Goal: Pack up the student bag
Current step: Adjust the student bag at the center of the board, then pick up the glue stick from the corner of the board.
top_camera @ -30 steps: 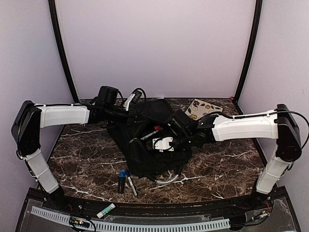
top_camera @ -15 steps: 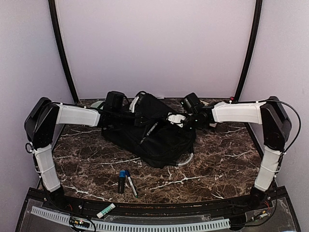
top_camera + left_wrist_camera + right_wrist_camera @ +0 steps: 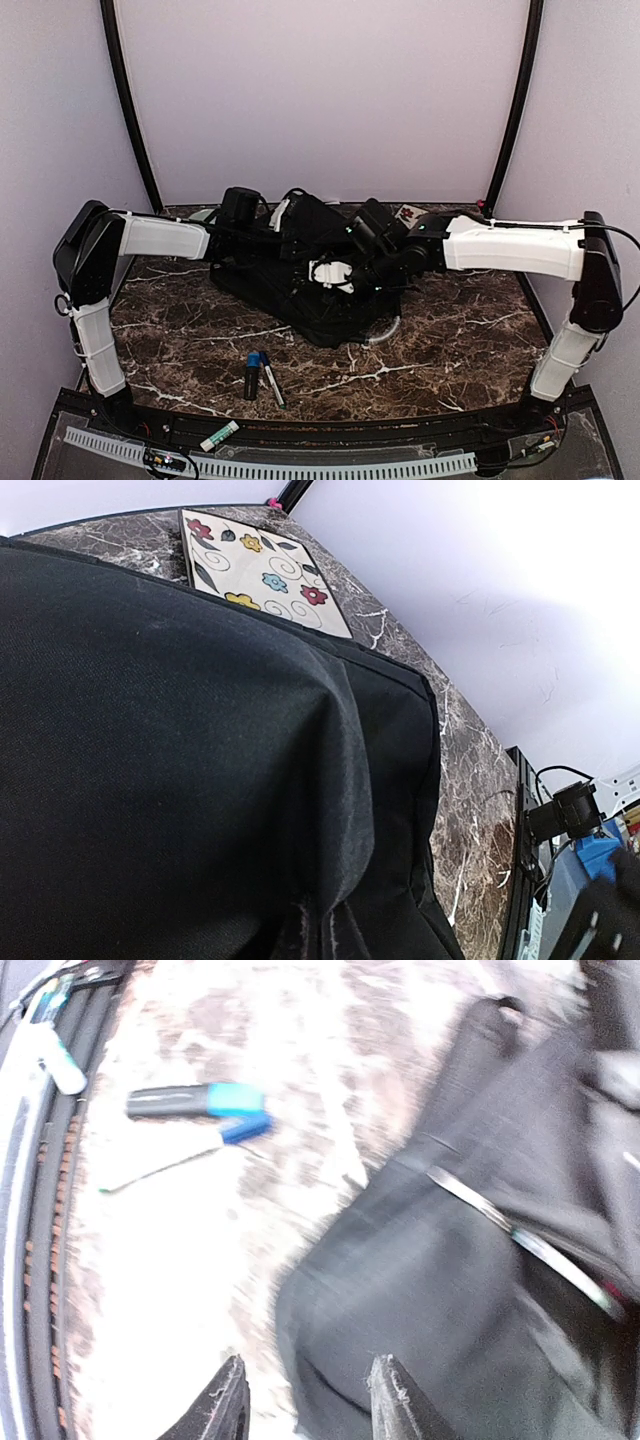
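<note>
The black student bag (image 3: 300, 285) lies in the middle of the marble table, its back edge held up. In the left wrist view the bag's fabric (image 3: 200, 760) fills the left and lower part of the frame and bunches to a pinch at the bottom edge. My left gripper (image 3: 288, 220) is shut on that fold at the bag's upper back, and its fingers are hidden. My right gripper (image 3: 328, 273) hovers over the bag's middle. In its own view the right gripper (image 3: 305, 1405) is open and empty, above the bag's edge (image 3: 450, 1320) where it meets the table.
A flowered notebook (image 3: 260, 565) lies flat behind the bag at the back right (image 3: 410, 213). In front of the bag lie a blue-capped marker (image 3: 252, 372) and a pen (image 3: 272, 382). A white tube (image 3: 219, 436) rests on the near rail.
My right gripper swung from the bag's opening to the back right, then came back over the bag's middle, its jaws part open. The left arm raised the bag's back edge and holds it.
</note>
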`<state>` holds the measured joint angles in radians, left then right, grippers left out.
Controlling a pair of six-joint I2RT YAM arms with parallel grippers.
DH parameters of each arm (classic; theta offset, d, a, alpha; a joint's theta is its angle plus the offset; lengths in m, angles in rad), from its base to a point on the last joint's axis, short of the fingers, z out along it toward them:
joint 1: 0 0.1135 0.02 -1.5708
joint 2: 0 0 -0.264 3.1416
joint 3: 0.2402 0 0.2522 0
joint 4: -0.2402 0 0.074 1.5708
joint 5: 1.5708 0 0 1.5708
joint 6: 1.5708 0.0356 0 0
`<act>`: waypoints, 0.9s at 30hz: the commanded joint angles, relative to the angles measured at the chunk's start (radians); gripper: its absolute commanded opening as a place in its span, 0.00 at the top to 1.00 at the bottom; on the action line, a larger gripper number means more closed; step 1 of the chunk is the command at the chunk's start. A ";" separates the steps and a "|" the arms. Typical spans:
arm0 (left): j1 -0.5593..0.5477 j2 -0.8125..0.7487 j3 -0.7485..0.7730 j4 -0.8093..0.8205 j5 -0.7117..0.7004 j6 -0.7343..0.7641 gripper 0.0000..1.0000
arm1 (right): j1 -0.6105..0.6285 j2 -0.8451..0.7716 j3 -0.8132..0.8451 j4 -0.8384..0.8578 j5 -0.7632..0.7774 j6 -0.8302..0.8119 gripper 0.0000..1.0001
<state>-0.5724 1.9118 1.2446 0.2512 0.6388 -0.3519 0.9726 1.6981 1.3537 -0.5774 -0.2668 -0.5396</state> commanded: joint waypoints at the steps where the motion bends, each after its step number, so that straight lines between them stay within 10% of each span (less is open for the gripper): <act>1: 0.002 -0.019 0.032 -0.008 0.031 0.006 1.00 | 0.086 0.097 0.059 -0.028 -0.024 0.053 0.58; 27: 0.013 -0.084 0.049 -0.061 0.029 0.042 1.00 | 0.470 0.645 0.588 -0.008 -0.107 -0.035 0.48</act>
<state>-0.5667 1.9072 1.2625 0.2024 0.6380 -0.3206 1.4433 2.3184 1.8885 -0.6376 -0.3485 -0.5850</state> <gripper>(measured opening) 0.023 0.517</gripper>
